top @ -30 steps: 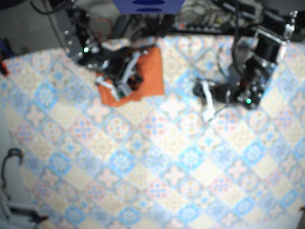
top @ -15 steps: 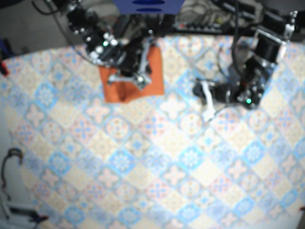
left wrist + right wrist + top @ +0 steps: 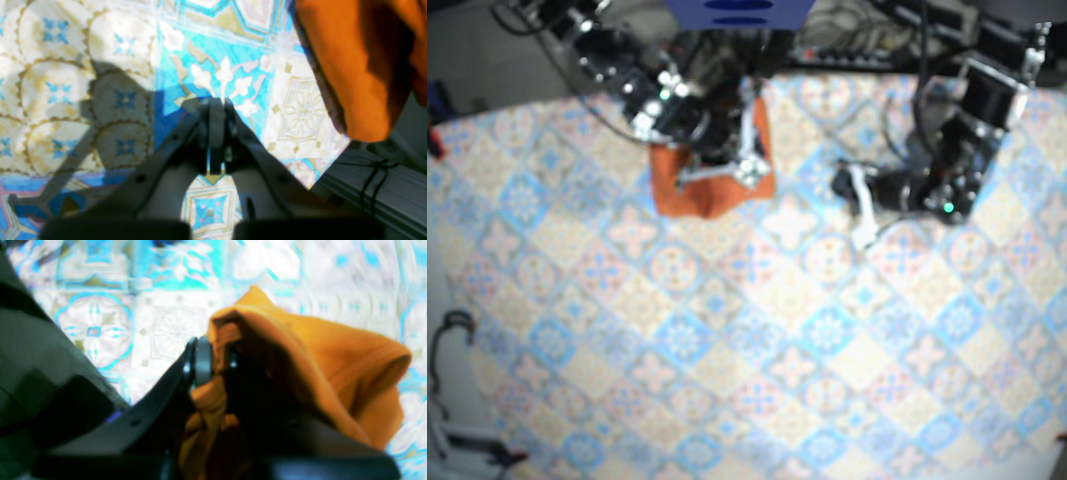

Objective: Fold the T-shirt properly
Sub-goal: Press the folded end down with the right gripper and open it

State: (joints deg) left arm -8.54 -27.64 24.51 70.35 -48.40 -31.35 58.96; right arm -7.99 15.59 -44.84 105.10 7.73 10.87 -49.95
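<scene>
My right pincer (image 3: 216, 364) is clamping the orange T-shirt (image 3: 333, 350) at the overhead frame's upper left. My left pincer (image 3: 217, 106) is hovering closed and empty over the table (image 3: 807, 360), well apart rightward.

1 orange T-shirt (image 3: 692, 200), 1 patt. tablecloth (image 3: 777, 380), 2 tools: left tool (image 3: 217, 106), right tool (image 3: 213, 363).

The T-shirt (image 3: 702, 195) is plain orange. The table (image 3: 757, 340) wears a diamond tile pattern of floral medallions in blue, turquoise, cream and pale pink. The left arm's fingers (image 3: 180, 146) are dark grey.
</scene>
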